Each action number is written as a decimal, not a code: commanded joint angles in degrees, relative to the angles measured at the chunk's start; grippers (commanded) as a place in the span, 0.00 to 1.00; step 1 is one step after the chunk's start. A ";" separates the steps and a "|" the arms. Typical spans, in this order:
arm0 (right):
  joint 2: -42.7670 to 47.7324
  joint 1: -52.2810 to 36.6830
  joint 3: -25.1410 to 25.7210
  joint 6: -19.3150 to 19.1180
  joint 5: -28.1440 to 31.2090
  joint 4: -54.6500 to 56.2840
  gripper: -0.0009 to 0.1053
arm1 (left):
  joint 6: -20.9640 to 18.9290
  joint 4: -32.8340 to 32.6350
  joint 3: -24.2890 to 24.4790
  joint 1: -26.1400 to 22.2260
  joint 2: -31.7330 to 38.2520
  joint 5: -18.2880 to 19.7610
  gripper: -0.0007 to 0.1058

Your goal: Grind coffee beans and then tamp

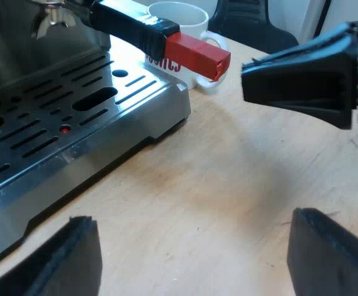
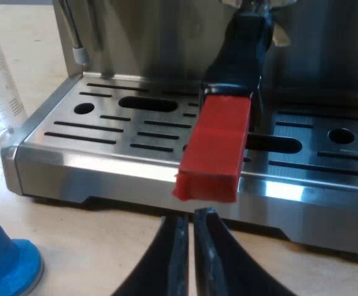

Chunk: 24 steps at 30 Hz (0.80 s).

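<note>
Left gripper (image 1: 192, 222): fingers spread wide over table (image 1: 228, 185), beside espresso machine (image 1: 74, 117). Right gripper (image 2: 193, 217): fingers pressed together just below holder (image 2: 214, 154), locked in machine's front. Blue tamper (image 2: 6, 265) standing apart on the table. Grinding and tamping probably both remain.

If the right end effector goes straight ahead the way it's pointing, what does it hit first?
Most likely the holder handle's red end, straight ahead of the right end effector; how much gap remains is hard to judge.
</note>
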<state>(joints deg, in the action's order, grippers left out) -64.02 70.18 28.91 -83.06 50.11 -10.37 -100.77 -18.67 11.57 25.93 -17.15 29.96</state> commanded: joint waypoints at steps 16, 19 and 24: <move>6.03 10.80 0.53 -0.68 8.39 0.34 0.06 | -0.60 0.96 0.08 0.25 -0.06 0.81 0.61; 8.70 11.48 0.81 -0.68 8.39 0.81 0.06 | -0.60 0.96 0.08 0.25 -0.06 0.81 0.61; 11.31 11.46 3.08 -1.92 7.78 7.04 0.08 | -0.60 0.96 0.08 0.25 -0.06 0.81 0.61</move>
<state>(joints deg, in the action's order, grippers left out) -53.07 81.51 31.14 -83.65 57.76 -4.60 -100.77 -18.67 11.57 25.93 -17.15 29.96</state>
